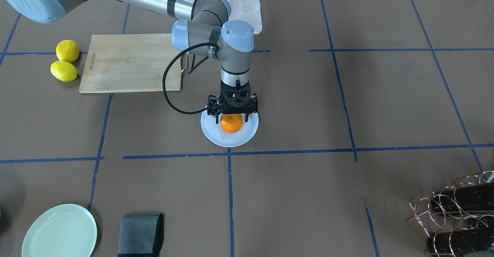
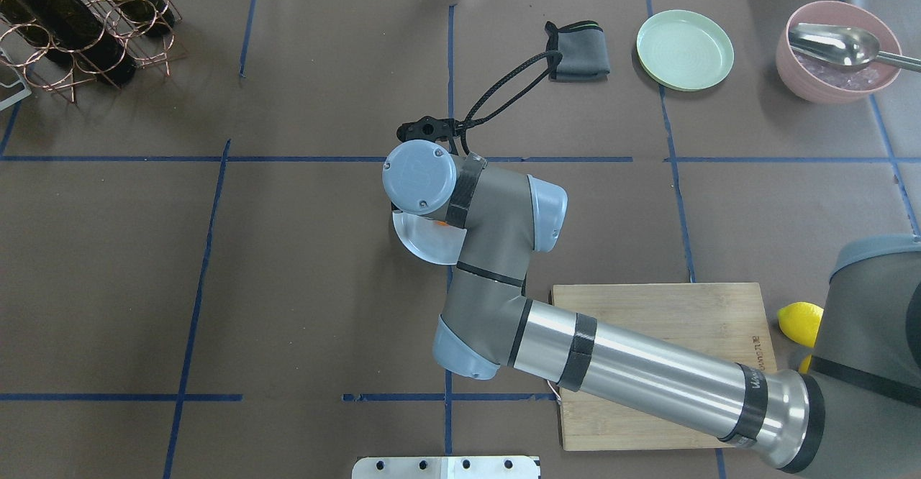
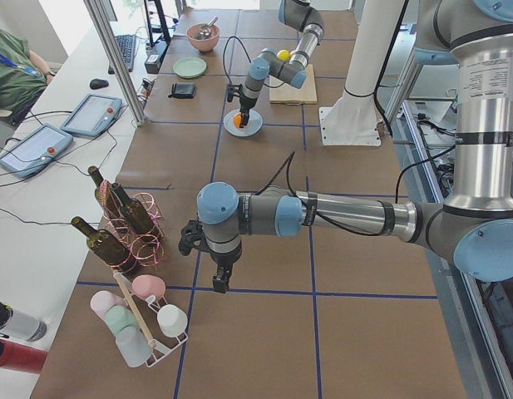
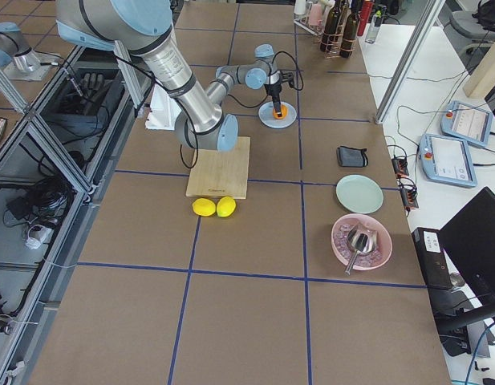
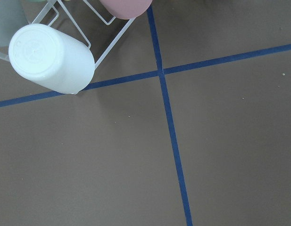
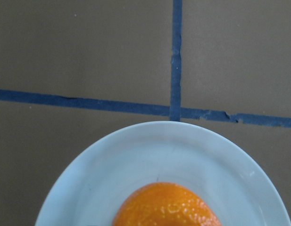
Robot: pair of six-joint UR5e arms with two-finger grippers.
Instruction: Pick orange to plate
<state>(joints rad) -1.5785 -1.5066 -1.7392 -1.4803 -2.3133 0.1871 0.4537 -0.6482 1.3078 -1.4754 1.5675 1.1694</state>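
Note:
The orange rests on the white plate near the middle of the table. My right gripper hangs at a slight tilt just over the fruit, open, with a finger on either side of its top and a little room left. In the right wrist view the orange sits at the bottom edge on the plate, and no fingers show. My left gripper hovers well above bare table far from the plate, beside a cup rack; I cannot tell whether it is open or shut.
A wooden cutting board lies behind the plate, with two lemons past its end. A pale green plate and a grey cloth sit at the operators' edge, a wine rack at the other corner. A pink bowl holds a spoon.

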